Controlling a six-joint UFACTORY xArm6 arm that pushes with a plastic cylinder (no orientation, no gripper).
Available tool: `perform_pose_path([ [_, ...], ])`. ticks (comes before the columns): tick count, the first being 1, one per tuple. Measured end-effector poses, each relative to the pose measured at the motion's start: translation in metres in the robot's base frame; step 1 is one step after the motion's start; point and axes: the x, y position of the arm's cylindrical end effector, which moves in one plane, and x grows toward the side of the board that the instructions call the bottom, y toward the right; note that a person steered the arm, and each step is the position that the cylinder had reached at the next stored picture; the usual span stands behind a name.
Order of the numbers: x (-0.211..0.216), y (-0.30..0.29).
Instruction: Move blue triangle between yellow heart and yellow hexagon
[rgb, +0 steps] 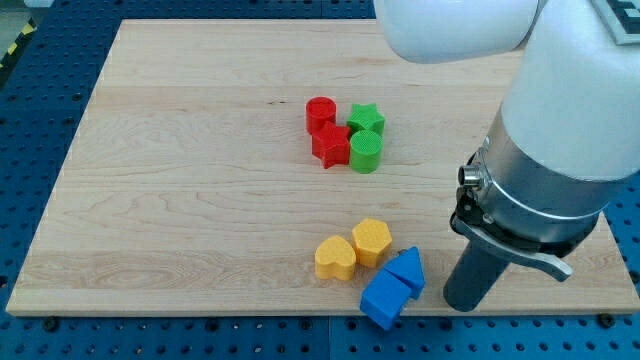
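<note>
My tip (463, 303) rests just right of the blue triangle (407, 270), which touches the yellow hexagon (371, 241) beside the yellow heart (335, 257); no gripper, nothing held.

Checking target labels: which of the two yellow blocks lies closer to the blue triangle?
The yellow hexagon; it almost touches the blue triangle, while the yellow heart sits farther toward the view's left.
</note>
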Motion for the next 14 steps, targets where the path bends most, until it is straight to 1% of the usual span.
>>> perform_pose_path([
  [2, 0.0, -0.011],
  [4, -0.001, -0.048],
  [7, -0.007, -0.063],
  [8, -0.007, -0.059],
  [9, -0.003, -0.02],
  [10, -0.005, -0.01],
  [12, 0.0, -0.066],
  [13, -0.012, -0.08],
  [14, -0.022, -0.08],
])
